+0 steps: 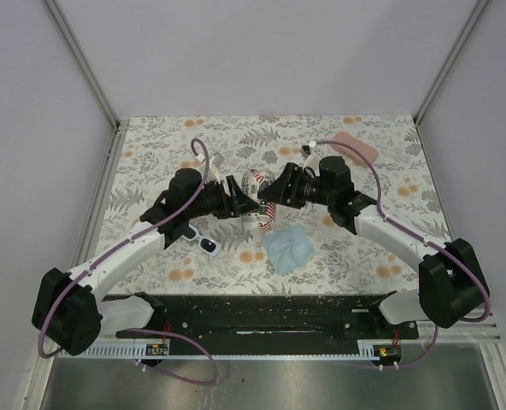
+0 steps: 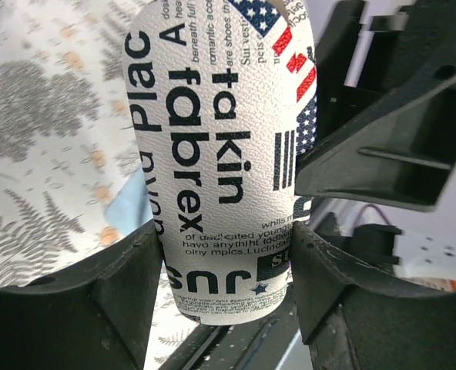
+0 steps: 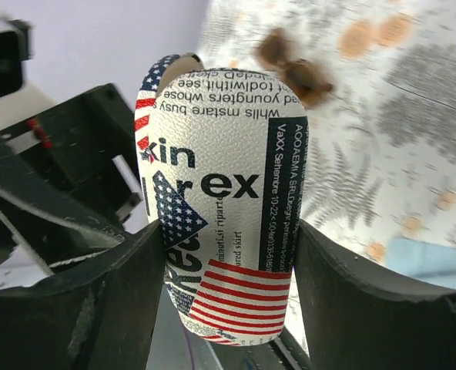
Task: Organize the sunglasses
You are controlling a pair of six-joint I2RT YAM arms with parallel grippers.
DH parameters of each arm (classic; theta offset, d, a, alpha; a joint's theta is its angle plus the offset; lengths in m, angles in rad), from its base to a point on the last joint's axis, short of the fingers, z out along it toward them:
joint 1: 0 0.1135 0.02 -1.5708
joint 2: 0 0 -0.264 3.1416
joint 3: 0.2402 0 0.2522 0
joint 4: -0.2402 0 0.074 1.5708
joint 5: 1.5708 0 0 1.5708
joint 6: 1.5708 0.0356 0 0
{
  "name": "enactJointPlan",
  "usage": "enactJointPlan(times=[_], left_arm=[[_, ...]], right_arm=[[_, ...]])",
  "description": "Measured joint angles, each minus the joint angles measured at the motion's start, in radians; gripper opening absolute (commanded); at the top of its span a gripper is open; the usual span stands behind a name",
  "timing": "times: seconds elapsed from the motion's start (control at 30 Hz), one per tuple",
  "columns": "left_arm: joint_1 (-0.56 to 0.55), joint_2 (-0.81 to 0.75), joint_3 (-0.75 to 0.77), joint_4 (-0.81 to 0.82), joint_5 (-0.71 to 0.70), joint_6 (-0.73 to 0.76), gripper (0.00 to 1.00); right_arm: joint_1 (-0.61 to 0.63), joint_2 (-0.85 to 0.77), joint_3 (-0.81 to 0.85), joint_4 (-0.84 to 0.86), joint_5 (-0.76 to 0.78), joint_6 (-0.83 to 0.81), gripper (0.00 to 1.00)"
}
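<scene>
Sunglasses with a chunky white plastic frame [image 1: 206, 244] lie, seen from above, on the table [image 1: 347, 256] below the left claw [image 1: 244, 202]. Left wrist: it pinches the printed stars-and-stripes soft pouch [image 2: 220, 154]. Right wrist: the right claw [image 3: 228, 247] pinches it too. Best to keep one grip firm before freeing the other.

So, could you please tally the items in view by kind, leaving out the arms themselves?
Sunglasses: 1 (white pair)
Cases: 2 (pink case, printed pouch)
Cloths: 1 (blue cloth)
Total: 4
</scene>
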Motion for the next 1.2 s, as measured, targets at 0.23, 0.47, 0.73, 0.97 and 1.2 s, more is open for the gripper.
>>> enactJointPlan(times=[0.23, 0.47, 0.73, 0.97, 1.2], left_arm=[[-0.040, 0.114, 0.016, -0.073, -0.114, 0.047, 0.27], [-0.044, 0.134, 0.016, -0.083, -0.117, 0.066, 0.28], [0.043, 0.133, -0.037, 0.110, 0.075, -0.046, 0.28], [0.098, 0.133, -0.100, 0.412, 0.250, -0.278, 0.29], [0.095, 0.138, -0.138, 0.827, 0.346, -0.562, 0.30]], right_arm=[[0.022, 0.046, 0.009, -0.171, 0.159, -0.065, 0.74], [0.020, 0.047, 0.011, -0.225, 0.228, -0.096, 0.99], [-0.064, -0.067, -0.021, -0.208, 0.156, -0.096, 0.99], [-0.152, -0.158, -0.165, 0.123, -0.135, 0.047, 0.98], [-0.150, -0.158, -0.230, 0.492, -0.308, 0.251, 0.86]])
